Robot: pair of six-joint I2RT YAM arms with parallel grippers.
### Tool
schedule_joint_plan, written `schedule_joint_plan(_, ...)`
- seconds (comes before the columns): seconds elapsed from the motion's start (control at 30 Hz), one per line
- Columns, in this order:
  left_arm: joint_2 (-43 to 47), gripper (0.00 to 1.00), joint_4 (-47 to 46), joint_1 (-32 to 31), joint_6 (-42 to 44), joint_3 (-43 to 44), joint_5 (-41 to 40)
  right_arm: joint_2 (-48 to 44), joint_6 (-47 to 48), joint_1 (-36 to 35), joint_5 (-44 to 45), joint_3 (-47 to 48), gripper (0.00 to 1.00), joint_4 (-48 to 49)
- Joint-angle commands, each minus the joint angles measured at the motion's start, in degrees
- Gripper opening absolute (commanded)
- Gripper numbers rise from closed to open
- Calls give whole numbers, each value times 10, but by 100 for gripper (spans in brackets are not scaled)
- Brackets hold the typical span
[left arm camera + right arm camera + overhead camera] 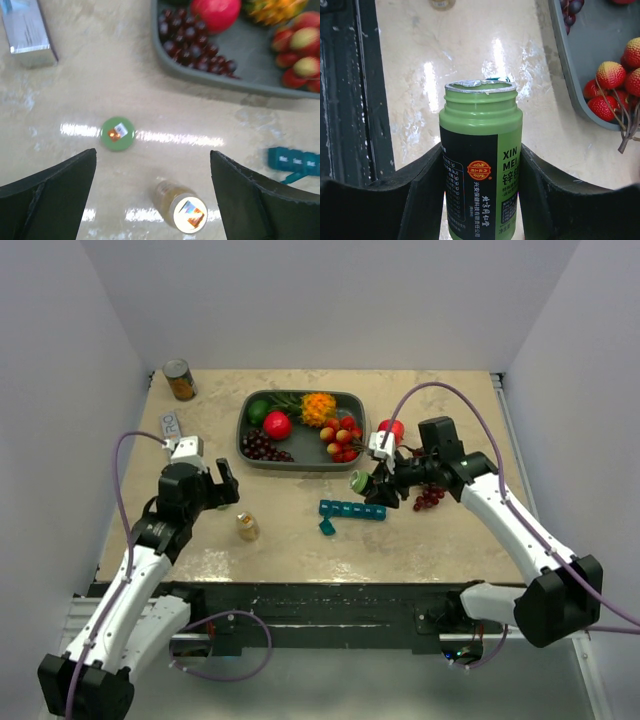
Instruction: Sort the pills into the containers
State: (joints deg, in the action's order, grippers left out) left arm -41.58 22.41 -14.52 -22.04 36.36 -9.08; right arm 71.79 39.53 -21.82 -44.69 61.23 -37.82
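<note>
1. Progress check: as far as I can see no pouring has happened yet. The green bottle (480, 150) is open, cap off, with ragged foil round the rim. The right fingers (420, 195) are clamped on its body and hold it off the desk (300, 545), tipped over with the mouth pointing left.
2. The teal containers (352, 510) sit on the desk in front of the grey tray (312, 467), just below the bottle mouth in the top view. A teal bit (327, 527) sticks out at the strip's left end. Could be a flipped lid or a loose cell, can't tell.
3. No pills are visible anywhere, and the cells are too small to see into. So my guess is the opening is done and all the actual sorting is left.
4. The left fingers (55, 195) are spread wide with nothing in them. They hang over a green cap (117, 133) lying flat on the desk and a small amber bottle (182, 210) standing with its white lid on.
5. Writing: the green bottle's label says "XIN" and "MEI" in black letters on green, with Chinese characters beside and below and a round red-and-gold emblem. The fine print is unreadable. The cap and the amber bottle each carry a small orange sticker I can't make out, and the white marks on the cell lids are too blurry.
</note>
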Motion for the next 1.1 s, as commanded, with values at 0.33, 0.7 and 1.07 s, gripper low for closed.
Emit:
schedule_joint_plan(0.33,-270,97,118,29,-54,107,-36,-88,-61,44,-134,-49,0,110)
schedule_joint_plan(0.7,-416,84,67,41,-33,138,-56,-91,-60,47,-131,-58,0,113)
schedule_joint_plan(1.07,-502,77,47,56,-15,173,-67,-86,-59,49,-129,-60,0,115)
